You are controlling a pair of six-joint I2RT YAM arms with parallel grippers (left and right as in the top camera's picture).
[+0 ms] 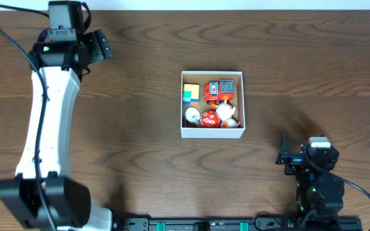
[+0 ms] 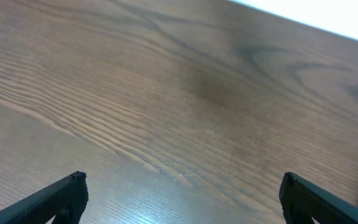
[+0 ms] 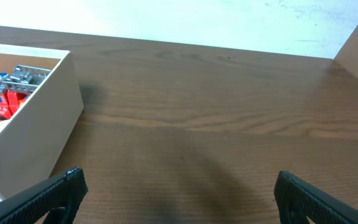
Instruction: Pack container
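Observation:
The container (image 1: 212,133) is a square shallow white-walled box at the table's middle. It holds several small toys: a red toy fire truck, a yellow, blue and green block (image 1: 190,94), a red die (image 1: 209,119) and white pieces. Its white wall (image 3: 39,134) and the red toy (image 3: 2,98) show at the left of the right wrist view. My left gripper (image 2: 182,193) is open and empty over bare wood at the far left of the table (image 1: 101,45). My right gripper (image 3: 178,190) is open and empty, near the front right (image 1: 288,154).
The dark wood table (image 1: 140,77) spreads around the container. A white wall borders its far edge (image 3: 197,22). The left arm's white link (image 1: 47,122) stretches along the left side. The right arm's base (image 1: 320,186) sits at the front right edge.

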